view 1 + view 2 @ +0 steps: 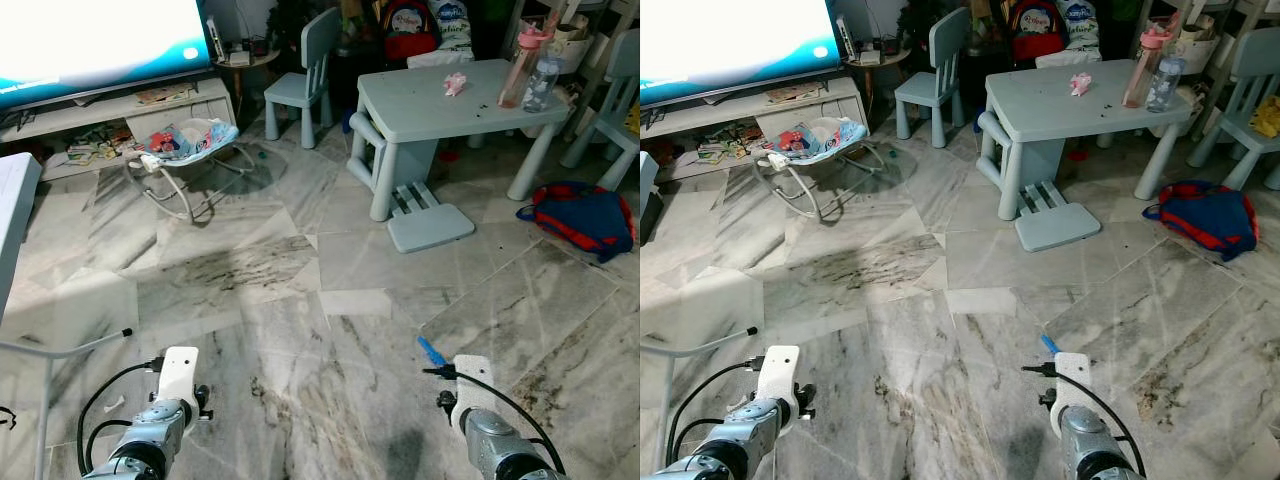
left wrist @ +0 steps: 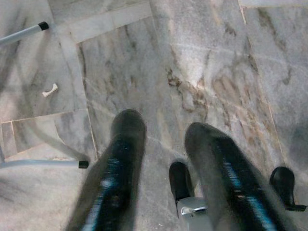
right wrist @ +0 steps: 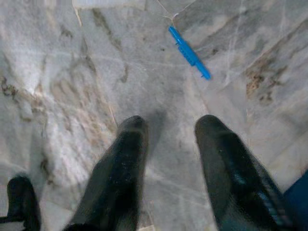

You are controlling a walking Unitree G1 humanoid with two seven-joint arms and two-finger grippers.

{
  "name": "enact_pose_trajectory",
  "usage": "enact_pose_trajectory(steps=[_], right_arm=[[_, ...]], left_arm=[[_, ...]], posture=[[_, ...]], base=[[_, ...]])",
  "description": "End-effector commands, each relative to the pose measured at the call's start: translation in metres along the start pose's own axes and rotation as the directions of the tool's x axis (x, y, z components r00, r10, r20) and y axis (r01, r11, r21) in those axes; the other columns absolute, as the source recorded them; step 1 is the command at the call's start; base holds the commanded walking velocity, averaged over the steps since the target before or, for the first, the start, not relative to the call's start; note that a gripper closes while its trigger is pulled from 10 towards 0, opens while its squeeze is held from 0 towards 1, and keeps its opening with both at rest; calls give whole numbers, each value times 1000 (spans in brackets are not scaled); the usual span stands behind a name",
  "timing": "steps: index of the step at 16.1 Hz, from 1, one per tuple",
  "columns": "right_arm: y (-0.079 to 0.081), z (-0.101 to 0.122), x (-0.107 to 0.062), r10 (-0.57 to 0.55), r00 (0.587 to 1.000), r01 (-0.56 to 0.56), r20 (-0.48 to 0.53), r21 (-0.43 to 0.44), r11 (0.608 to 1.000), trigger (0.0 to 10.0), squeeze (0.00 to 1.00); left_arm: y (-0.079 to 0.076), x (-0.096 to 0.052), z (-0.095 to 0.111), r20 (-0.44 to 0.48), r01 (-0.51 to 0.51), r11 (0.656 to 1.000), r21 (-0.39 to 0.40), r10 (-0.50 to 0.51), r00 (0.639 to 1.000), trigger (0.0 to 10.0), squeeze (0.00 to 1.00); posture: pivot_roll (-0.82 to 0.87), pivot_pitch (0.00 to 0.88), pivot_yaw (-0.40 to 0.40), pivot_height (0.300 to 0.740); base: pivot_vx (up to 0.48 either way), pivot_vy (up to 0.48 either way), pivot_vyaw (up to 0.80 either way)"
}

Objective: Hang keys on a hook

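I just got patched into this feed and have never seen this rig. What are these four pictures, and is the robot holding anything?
The two wide pictures come from the robot's head camera, looking down at a marble floor. Its two silver arms hang at the bottom. The other two pictures come from wrist cameras, looking along each gripper's black fingers. The left gripper and right gripper are both open and hold nothing. A blue pen lies on the floor by the right arm. Ahead stand a small blue table, a baby bouncer and a backpack. I see no keys or hook.
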State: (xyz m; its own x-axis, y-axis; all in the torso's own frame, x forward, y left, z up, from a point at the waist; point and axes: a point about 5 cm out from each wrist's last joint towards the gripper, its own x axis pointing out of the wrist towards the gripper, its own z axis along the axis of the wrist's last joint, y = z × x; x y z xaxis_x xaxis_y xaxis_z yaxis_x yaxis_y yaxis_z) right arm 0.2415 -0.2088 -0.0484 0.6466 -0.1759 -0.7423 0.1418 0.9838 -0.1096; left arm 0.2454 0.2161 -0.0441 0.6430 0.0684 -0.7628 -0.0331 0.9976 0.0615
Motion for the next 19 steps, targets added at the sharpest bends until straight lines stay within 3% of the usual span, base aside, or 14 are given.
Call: enact_pose_trajectory(steps=[1, 19], right_arm=[[-1, -1, 0, -9, 1000, 9, -10, 32, 999, 10000, 1000], [2, -2, 0, 32, 999, -32, 0, 64, 997, 10000, 1000]], left_arm=[[2, 0, 0, -7, -7, 1000, -15, 7, 1000, 10000, 1000], [4, 0, 0, -9, -11, 1000, -8, 11, 1000, 10000, 1000]], posture=[[-61, 66, 43, 740], [-57, 74, 47, 740]], base=[[0, 0, 0], [0, 0, 0]])
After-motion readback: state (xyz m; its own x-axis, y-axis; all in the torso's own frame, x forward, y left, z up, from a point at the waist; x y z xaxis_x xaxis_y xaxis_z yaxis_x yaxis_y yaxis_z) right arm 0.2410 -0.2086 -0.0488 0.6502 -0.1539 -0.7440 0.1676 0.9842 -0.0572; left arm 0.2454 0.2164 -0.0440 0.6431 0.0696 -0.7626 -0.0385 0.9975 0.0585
